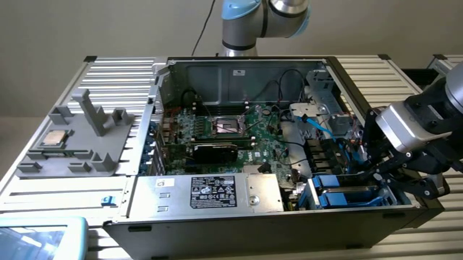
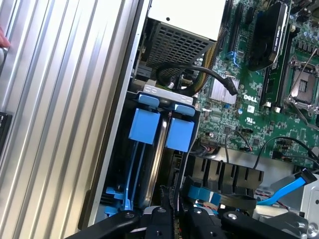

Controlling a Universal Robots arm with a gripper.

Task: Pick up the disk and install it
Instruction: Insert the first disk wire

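Angling claw (image 2: 175, 221) down over blue drive carriers (image 2: 144, 124).

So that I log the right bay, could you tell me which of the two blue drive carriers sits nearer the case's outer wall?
The blue carrier toward the ridged metal table; the other carrier lies toward the motherboard.

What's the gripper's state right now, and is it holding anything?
Gripper: at the drive bay, close to the blue-railed disk; closed; whether holding cannot be told.
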